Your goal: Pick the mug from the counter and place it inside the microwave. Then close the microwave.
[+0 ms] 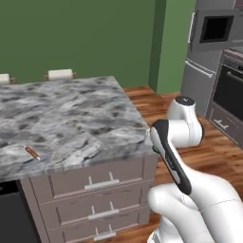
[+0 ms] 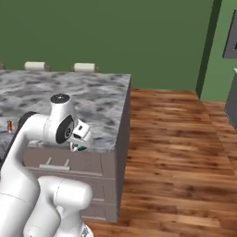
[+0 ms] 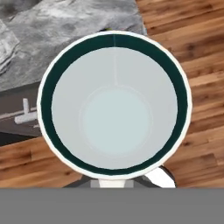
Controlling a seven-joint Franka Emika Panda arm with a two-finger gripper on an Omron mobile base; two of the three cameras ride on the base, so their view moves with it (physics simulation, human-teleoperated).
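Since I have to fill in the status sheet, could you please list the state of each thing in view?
mug: upright, empty, held off the counter
gripper: shut on mug
microwave: door appears open, dark door window showing
counter: drawers shut
orange-brown stick: lying flat on the counter near its front edge
oven: door shut

Mug (image 3: 114, 109) mouth-on, apparently gripped, above counter (image 3: 65, 30) edge.
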